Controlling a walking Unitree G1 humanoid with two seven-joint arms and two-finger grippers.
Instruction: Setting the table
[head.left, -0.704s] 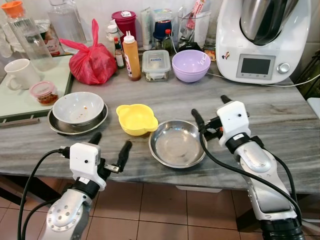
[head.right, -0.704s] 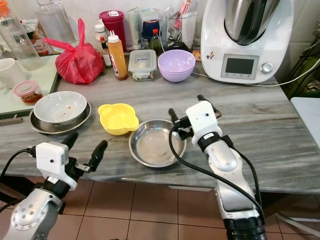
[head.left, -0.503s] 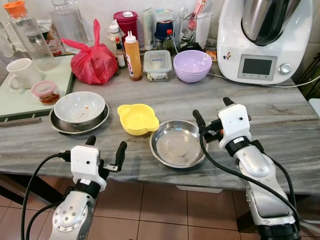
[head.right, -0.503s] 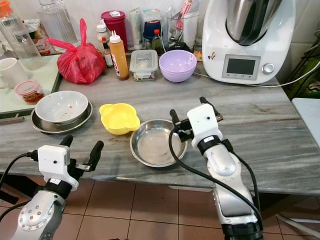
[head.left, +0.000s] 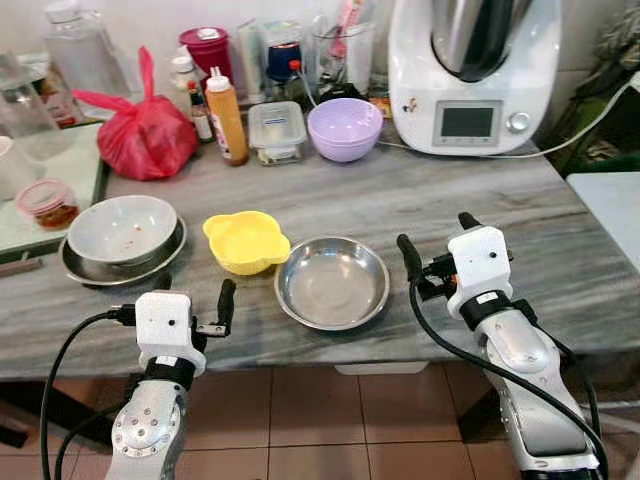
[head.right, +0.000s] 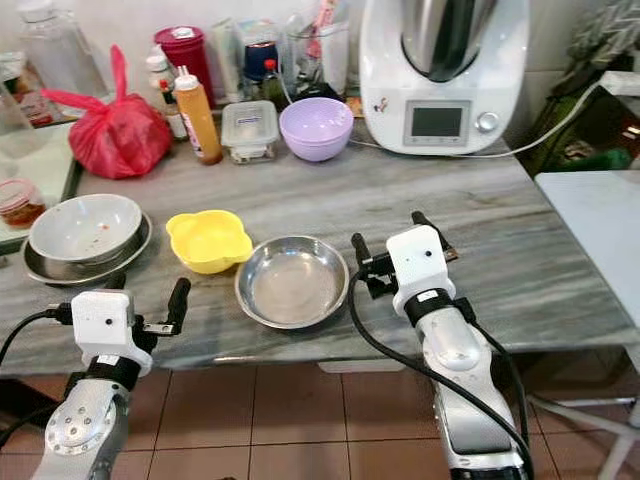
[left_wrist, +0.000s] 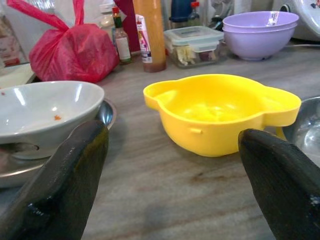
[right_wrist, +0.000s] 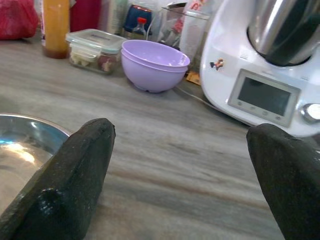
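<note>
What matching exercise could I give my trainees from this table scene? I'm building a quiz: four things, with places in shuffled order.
Things:
1. yellow bowl
2. steel dish
3. white bowl
4. purple bowls

Places:
A. stacked beside the clear lidded container
B. between the white bowl and the steel dish
C. resting in a steel plate
D. nearest the right gripper

Pairs: 1-B, 2-D, 3-C, 4-A

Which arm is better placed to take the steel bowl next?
Right, probably. The right tool, open, sits just beside the steel bowl, while the left tool, also open, hangs at the table edge, facing the yellow bowl.
</note>
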